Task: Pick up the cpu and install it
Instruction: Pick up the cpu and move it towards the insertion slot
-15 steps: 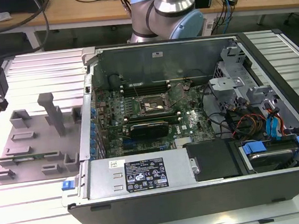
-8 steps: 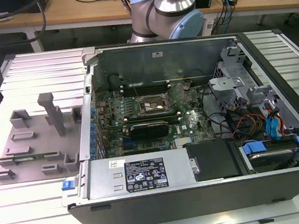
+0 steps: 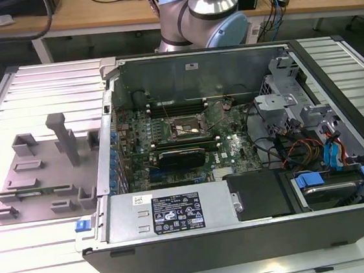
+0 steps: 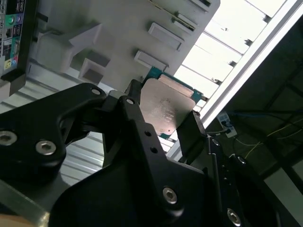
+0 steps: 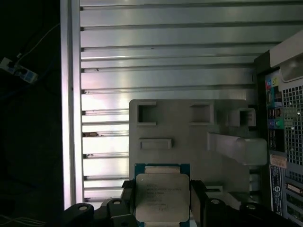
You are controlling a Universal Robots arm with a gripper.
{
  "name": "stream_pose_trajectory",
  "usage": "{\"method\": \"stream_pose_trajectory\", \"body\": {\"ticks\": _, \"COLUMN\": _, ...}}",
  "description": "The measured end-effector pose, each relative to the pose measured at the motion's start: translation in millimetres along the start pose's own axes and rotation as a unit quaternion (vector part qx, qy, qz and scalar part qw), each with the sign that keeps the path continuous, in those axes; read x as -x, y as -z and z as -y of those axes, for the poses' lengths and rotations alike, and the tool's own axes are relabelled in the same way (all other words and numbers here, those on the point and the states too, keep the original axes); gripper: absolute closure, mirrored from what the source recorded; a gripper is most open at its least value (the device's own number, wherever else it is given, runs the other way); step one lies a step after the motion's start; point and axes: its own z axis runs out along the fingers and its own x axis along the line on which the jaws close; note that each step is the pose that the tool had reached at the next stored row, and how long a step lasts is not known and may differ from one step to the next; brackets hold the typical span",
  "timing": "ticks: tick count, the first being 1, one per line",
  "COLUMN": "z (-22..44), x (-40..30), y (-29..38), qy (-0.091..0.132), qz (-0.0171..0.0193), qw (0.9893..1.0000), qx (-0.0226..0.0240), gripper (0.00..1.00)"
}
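Here the cpu (image 5: 162, 197) sits clamped between the two black fingers (image 5: 196, 201) of the gripper (image 5: 162, 194), which press on opposite edges of the chip. Its silvery-grey metal top faces the camera in both wrist views, and a thin green rim shows around it. In the second wrist view the chip stands tilted, one finger (image 4: 194, 127) at each side.

Just behind the cpu lies a grey tray (image 5: 189, 156) with raised blocks and shallow pockets. The chip shows against the tray's edge; it does not touch the tray. The tray rests on a table (image 5: 165, 56) of ribbed metal slats.

Beside the tray stands the open computer case (image 3: 212, 237), to the exterior view's right of it. Inside the case a green board (image 3: 235, 147) carries a square socket (image 3: 187, 128) near its middle, well apart from the tray. Behind the case rises the silver and blue arm (image 3: 210, 3).
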Motion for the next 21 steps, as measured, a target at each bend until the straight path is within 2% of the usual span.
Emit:
{"method": "stream_pose_trajectory", "body": {"ticks": 1, "z": -0.2, "x": 0.0, "y": 5.0, "qy": 0.0, "qz": 0.0, "qw": 1.0, "qx": 0.0, "gripper": 0.45}}
{"method": "stream_pose_trajectory", "body": {"ticks": 5, "z": -0.7, "x": 0.1, "y": 15.0, "qy": 0.0, "qz": 0.0, "qw": 1.0, "qx": 0.0, "gripper": 0.45}}
{"method": "stream_pose_trajectory", "body": {"ticks": 21, "z": -1.8, "x": 0.2, "y": 39.0, "qy": 0.0, "qz": 0.0, "qw": 1.0, "qx": 0.0, "gripper": 0.45}}
